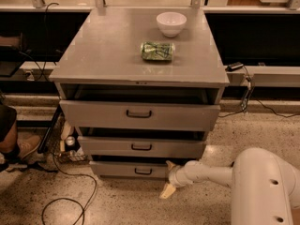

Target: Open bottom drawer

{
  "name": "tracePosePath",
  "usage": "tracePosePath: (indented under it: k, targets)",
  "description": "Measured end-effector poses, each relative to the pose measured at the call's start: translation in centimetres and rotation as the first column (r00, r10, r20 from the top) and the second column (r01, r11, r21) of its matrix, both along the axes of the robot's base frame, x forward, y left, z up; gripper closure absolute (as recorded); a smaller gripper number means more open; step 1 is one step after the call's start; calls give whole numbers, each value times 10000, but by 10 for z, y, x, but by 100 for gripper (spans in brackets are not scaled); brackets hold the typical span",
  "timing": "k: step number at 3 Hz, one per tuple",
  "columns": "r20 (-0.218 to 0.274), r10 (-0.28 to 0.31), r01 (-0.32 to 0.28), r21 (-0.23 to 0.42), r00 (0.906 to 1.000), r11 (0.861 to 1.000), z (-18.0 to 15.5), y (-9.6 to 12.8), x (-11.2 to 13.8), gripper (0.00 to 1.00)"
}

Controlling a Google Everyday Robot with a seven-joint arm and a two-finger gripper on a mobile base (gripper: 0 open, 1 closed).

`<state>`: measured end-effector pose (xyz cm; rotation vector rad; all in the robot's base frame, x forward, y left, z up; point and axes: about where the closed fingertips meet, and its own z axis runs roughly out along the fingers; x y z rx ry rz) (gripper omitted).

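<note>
The bottom drawer [122, 169] is the lowest of three grey cabinet drawers, with a small dark handle [143, 171] at its middle. Its front stands slightly forward of the cabinet. My gripper [168, 178] is low near the floor at the right end of that drawer front, a little right of the handle. It is open and empty. One finger [170, 165] is up against the drawer's right end and the other [167, 191] hangs lower over the floor. My white arm [211, 173] reaches in from the lower right.
The middle drawer [140, 147] and the top drawer [139, 115] also stand slightly out. A white bowl [171, 23] and a green can [157, 50] lie on the cabinet top. A black cable [70, 203] loops on the floor at left, near a person's shoe [26, 146].
</note>
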<state>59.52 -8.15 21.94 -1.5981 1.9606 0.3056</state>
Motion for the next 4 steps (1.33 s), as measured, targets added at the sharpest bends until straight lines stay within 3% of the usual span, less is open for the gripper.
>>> tracePosePath:
  k: [1,2,3,4]
  targets:
    - [460,128,-113,-328,9989,9994,-3,1,5,0]
    - [1317,446,-328,-905,9903,9954,-10,-2,18,0]
    - [1664,670,-501,-1039,9838,9933,-21,-3,32,0]
    - [1345,799,-692,-827,9877,9942,-43,-4,47,0]
